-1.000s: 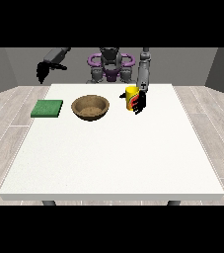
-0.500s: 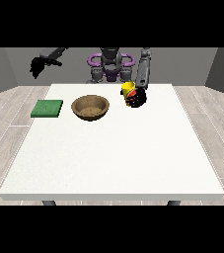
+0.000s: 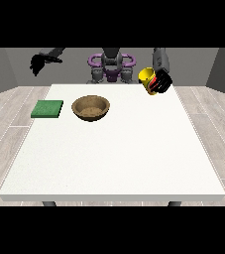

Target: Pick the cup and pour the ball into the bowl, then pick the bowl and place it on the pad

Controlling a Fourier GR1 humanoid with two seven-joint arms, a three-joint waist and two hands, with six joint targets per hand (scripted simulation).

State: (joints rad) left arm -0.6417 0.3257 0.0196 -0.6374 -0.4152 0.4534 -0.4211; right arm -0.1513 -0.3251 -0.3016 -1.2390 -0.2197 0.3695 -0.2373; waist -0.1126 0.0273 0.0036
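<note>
A yellow cup (image 3: 147,77) hangs tilted in the air above the table's far right part, its mouth turned up and to the view's left. The hand at the view's right (image 3: 162,83) is shut on it, fingers wrapped round its side. The ball is hidden from view. A brown wooden bowl (image 3: 90,107) stands on the white table (image 3: 114,154), left of centre and well to the left of the cup. A flat green pad (image 3: 47,108) lies left of the bowl. The hand at the view's left (image 3: 38,62) is raised high beyond the table's far left corner, holding nothing.
The robot's torso (image 3: 111,64) stands behind the far edge of the table. Grey plank floor surrounds the table on all sides.
The hand at the view's right has lifted the cup off the table and carried it up and to the right, tilting it. The other hand has stayed raised at far left.
</note>
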